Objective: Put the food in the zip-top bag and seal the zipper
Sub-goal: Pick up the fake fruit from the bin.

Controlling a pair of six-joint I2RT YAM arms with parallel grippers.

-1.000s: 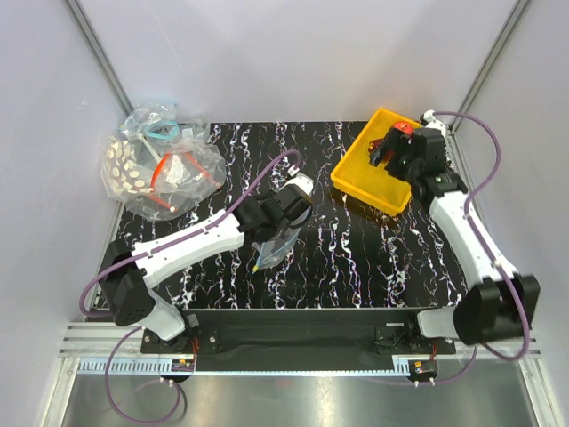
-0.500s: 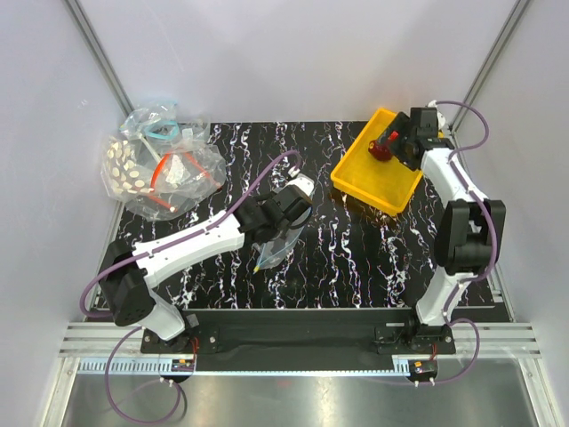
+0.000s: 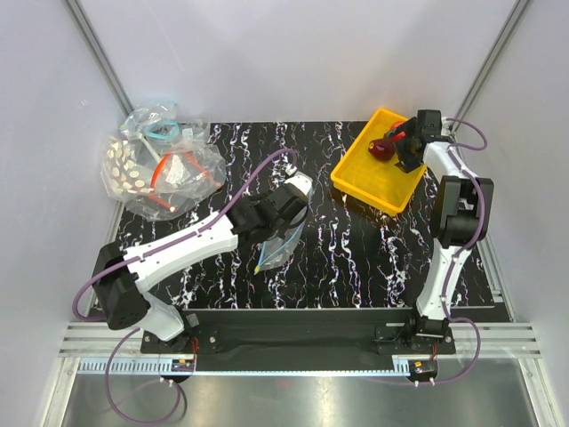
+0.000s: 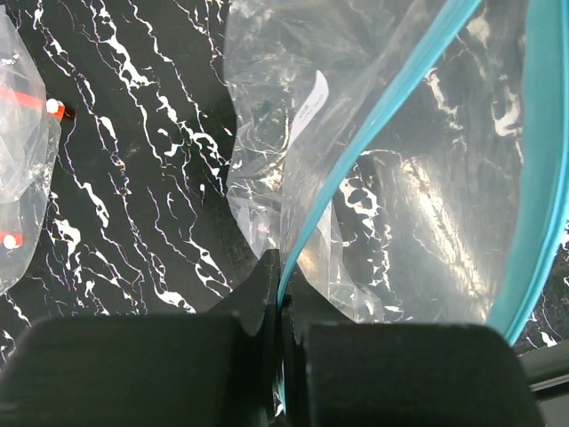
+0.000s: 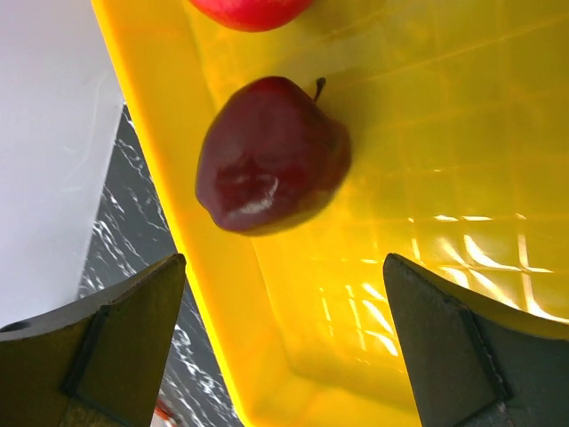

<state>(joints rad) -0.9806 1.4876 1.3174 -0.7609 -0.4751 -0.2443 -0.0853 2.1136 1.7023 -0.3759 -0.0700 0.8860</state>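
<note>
Clear plastic, the zip-top bag [image 3: 274, 242] sits mid-table, its teal zipper [image 4: 373, 133] pinched tight by the left gripper [image 4: 280, 285]. Over the yellow tray [image 5: 444, 160] the right gripper [image 5: 293, 338] gapes wide and holds nothing. The maroon fruit [image 5: 271, 153] lies just ahead of its fingers, and the red fruit [image 5: 249, 9] is cropped.

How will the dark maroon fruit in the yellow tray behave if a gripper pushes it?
The dark maroon fruit looks round and glossy, so it will probably roll or slip under the fingers. It lies close beside the wall of the yellow tray, which may stop it.
</note>
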